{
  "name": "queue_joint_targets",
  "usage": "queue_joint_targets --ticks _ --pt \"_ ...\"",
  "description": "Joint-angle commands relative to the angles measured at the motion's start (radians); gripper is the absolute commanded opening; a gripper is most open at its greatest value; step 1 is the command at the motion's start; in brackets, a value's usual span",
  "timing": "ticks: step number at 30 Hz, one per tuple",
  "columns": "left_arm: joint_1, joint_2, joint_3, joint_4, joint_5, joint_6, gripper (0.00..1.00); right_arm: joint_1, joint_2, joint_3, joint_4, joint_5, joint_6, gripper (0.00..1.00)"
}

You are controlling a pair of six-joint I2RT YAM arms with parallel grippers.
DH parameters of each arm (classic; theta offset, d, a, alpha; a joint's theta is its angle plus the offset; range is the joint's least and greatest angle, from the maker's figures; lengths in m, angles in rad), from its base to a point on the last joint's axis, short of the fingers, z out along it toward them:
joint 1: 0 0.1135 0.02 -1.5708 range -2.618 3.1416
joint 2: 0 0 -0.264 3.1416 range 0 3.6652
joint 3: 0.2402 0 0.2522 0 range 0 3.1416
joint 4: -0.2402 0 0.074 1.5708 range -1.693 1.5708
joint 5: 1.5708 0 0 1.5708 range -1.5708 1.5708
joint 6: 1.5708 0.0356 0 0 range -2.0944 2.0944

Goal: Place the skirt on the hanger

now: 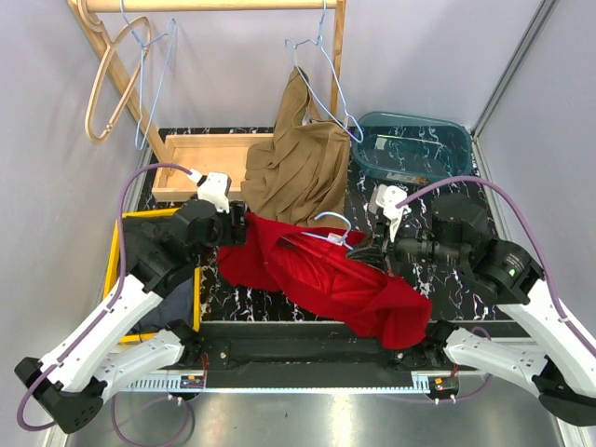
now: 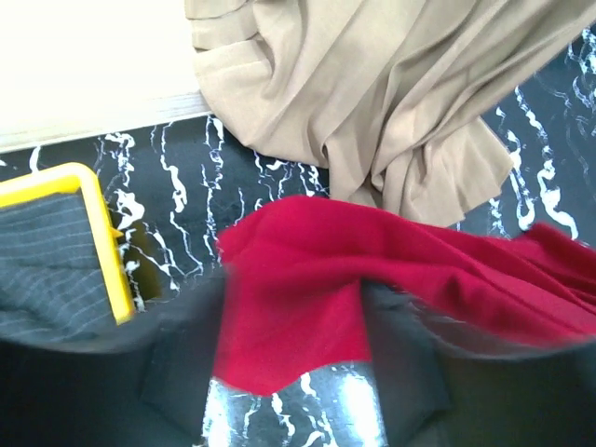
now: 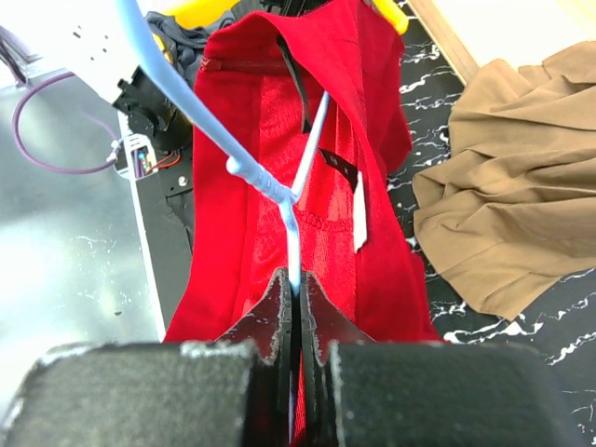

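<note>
Red skirt [image 1: 326, 275] hung above black marble table [image 1: 233, 300], touching bigger tan garment [image 1: 298, 168] behind it. Left gripper [image 1: 239, 228] jaws stood wide, skirt edge between them. Right gripper [image 3: 293, 312] was pinched tight on light-blue wire hanger [image 3: 279, 191], which lay across the skirt.

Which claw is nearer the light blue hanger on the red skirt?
Right. The right claw is shut on the light blue hanger; the left claw is at the red skirt, off to the hanger's left.
</note>
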Motion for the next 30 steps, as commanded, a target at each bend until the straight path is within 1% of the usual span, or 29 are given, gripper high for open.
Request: queue_joint_targets --ticks 1,3,4,6,8,9,10,12,13,15,21,22,23,24,26,28,29,30 --pt "0.009 -0.034 0.076 0.037 -0.006 0.022 0.89 -0.003 0.052 0.103 0.126 0.040 0.023 0.00" --pt "0.009 -0.059 0.103 0.024 -0.046 0.024 0.98 -0.003 0.113 0.137 0.141 0.088 0.040 0.00" --pt "0.009 -0.074 0.125 0.007 -0.062 0.025 0.99 -0.003 0.136 0.181 0.152 0.103 0.046 0.00" --pt "0.008 -0.085 0.148 -0.025 -0.098 0.027 0.99 -0.004 0.212 0.229 0.164 0.149 0.059 0.00" --pt "0.009 -0.105 0.176 -0.044 -0.131 0.024 0.99 -0.001 0.266 0.310 0.187 0.211 0.072 0.00" --pt "0.009 -0.111 0.184 -0.062 -0.146 0.019 0.99 -0.003 0.321 0.371 0.199 0.227 0.077 0.00" --pt "0.008 -0.129 0.191 -0.068 -0.166 0.013 0.99 -0.003 0.349 0.400 0.207 0.281 0.083 0.00" --pt "0.009 -0.151 0.198 -0.085 -0.178 0.008 0.99 -0.003 0.429 0.463 0.232 0.326 0.094 0.00" --pt "0.008 -0.172 0.198 -0.088 -0.178 0.008 0.99 -0.003 0.455 0.523 0.239 0.359 0.094 0.00" --pt "0.009 -0.192 0.196 -0.098 -0.177 0.008 0.99 -0.003 0.530 0.610 0.264 0.375 0.102 0.00" --pt "0.008 -0.251 0.187 -0.102 -0.106 0.022 0.99 -0.001 0.714 0.792 0.348 0.429 0.120 0.00" --pt "0.009 -0.254 0.187 -0.102 -0.088 0.027 0.99 -0.003 0.737 0.816 0.357 0.454 0.146 0.00" --pt "0.009 -0.254 0.187 -0.102 -0.079 0.028 0.99 -0.003 0.791 0.845 0.357 0.468 0.146 0.00" --pt "0.008 -0.252 0.187 -0.102 -0.071 0.033 0.99 -0.003 0.817 0.911 0.361 0.484 0.145 0.00" --pt "0.008 -0.252 0.185 -0.102 -0.052 0.030 0.99 -0.003 0.897 0.977 0.368 0.522 0.135 0.00" --pt "0.008 -0.252 0.181 -0.102 -0.031 0.025 0.99 -0.007 0.949 1.080 0.377 0.563 0.132 0.00" --pt "0.009 -0.252 0.179 -0.102 -0.025 0.022 0.99 -0.010 1.002 1.117 0.377 0.574 0.131 0.00" --pt "0.008 -0.257 0.173 -0.102 -0.022 0.016 0.99 -0.014 1.030 1.190 0.377 0.583 0.131 0.00"
